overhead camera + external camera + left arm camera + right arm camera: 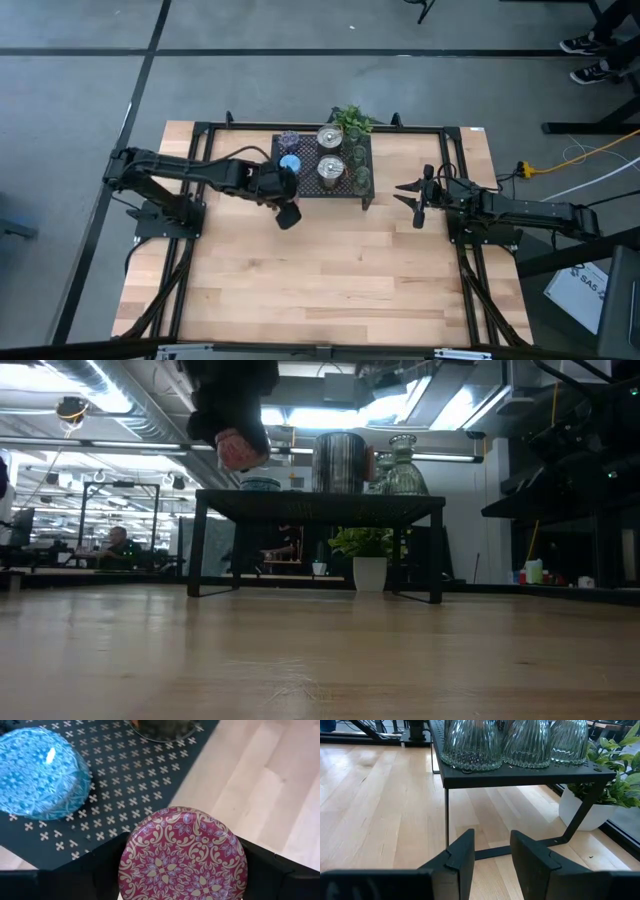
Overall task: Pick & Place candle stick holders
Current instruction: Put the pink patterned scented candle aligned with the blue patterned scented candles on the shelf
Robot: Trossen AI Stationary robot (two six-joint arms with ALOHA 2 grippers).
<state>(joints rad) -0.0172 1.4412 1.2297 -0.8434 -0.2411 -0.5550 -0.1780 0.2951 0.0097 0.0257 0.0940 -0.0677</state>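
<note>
Wooden table: left claw pinching pink holder beside rack; right claw spread

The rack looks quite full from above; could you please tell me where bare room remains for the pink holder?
The black mesh rack is crowded toward the plant. Bare mesh shows along its near edge beside the blue holder. The left gripper holds the pink holder beyond that edge. The open table is widest.

Pink patterned holder held above rack edge, blue, purple, silver — olive-green cups on rack
</note>
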